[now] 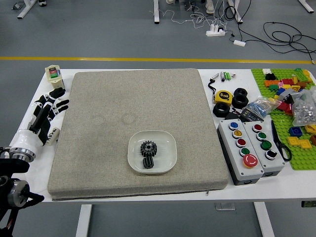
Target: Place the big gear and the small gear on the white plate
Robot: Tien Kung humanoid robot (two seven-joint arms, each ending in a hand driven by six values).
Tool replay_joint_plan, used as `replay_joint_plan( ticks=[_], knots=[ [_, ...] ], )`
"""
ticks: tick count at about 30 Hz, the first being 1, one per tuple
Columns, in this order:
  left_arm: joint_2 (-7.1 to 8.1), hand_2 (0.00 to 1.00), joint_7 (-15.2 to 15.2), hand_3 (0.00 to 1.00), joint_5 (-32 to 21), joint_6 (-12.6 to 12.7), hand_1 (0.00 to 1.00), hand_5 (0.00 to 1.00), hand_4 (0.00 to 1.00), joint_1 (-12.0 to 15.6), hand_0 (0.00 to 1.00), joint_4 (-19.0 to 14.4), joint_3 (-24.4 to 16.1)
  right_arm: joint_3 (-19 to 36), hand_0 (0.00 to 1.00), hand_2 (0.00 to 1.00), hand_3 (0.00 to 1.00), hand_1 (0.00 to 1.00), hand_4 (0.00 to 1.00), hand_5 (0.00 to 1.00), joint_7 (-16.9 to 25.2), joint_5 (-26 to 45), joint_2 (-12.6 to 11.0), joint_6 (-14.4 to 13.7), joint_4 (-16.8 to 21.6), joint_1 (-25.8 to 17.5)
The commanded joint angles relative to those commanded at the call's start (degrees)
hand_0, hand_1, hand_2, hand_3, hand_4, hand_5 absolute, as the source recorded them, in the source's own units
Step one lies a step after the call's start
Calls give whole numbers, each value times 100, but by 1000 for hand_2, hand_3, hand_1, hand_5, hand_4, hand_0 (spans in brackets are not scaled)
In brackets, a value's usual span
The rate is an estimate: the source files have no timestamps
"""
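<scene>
My left hand [58, 102] hovers at the table's left side, beside the mat's left edge, with its fingers spread and nothing in them. The white plate [168, 157] lies on the mat, right of its centre and toward the near edge. On it are the black big gear [148, 147] and, just below and touching it as seen from above, the black small gear [148, 162]. My right hand is out of view.
The beige mat [98, 148] covers much of the white table [306, 187]. At right stand button boxes [249, 160], black rings [221, 109], a tape measure [223, 97] and a green board [301, 158] with bricks. A small container [54, 74] stands back left; a white cylinder lies beside my left hand.
</scene>
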Motion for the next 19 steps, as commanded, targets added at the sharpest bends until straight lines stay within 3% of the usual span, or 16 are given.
replay_joint_plan(
  ticks=[19],
  knots=[
    [-92,859,33,797,35,-18,760,718,825,27,760,-20,-134,-100,612,701,569,607,767,731,75,260,-4,17,0,22]
  ],
)
